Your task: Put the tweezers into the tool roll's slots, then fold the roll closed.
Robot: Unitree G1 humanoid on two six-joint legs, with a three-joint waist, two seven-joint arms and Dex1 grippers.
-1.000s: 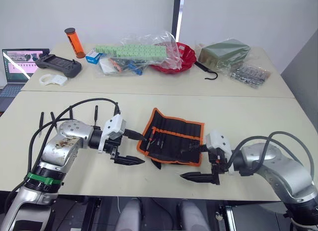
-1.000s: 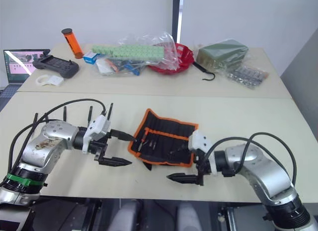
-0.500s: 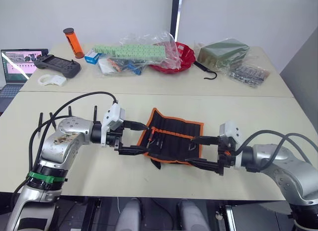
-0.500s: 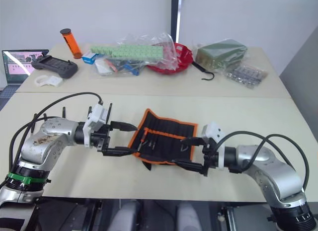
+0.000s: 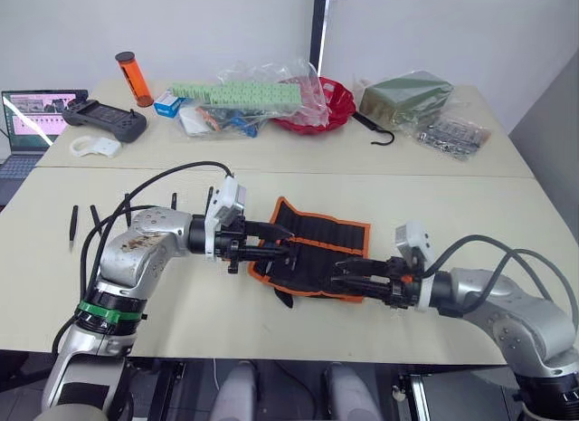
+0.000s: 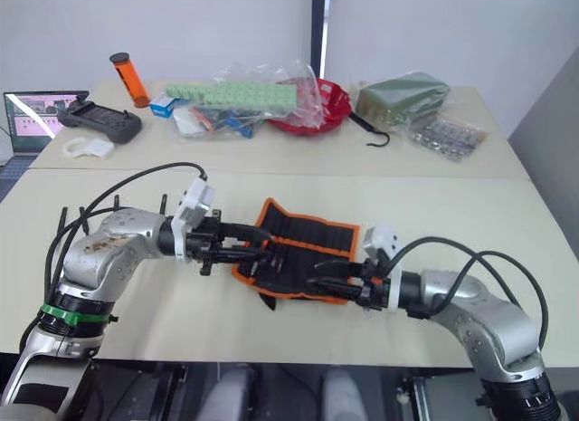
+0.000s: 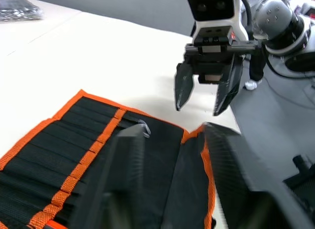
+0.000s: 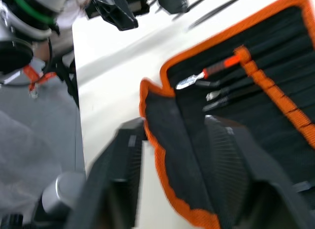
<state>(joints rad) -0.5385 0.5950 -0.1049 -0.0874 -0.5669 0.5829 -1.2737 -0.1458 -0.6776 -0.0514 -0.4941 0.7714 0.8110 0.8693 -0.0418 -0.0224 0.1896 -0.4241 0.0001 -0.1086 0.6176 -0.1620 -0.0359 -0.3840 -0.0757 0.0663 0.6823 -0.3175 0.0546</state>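
Observation:
The tool roll lies unfolded at the middle of the near table, black with orange edging. A few tools sit in its slots. Several slim black tweezers lie loose on the table to the left, beside my left arm. My left gripper reaches over the roll's left edge. Its fingers stand apart above the fabric. My right gripper is at the roll's near right corner, open, with nothing between its fingers.
The far table holds a red tray, a black hook, an orange cylinder, a black controller, a laptop, a green block in a bag and crumpled plastic bags.
The left gripper has moved inward over the roll's left edge; the right gripper was already at the roll. Their fingers now stand closer together than before.

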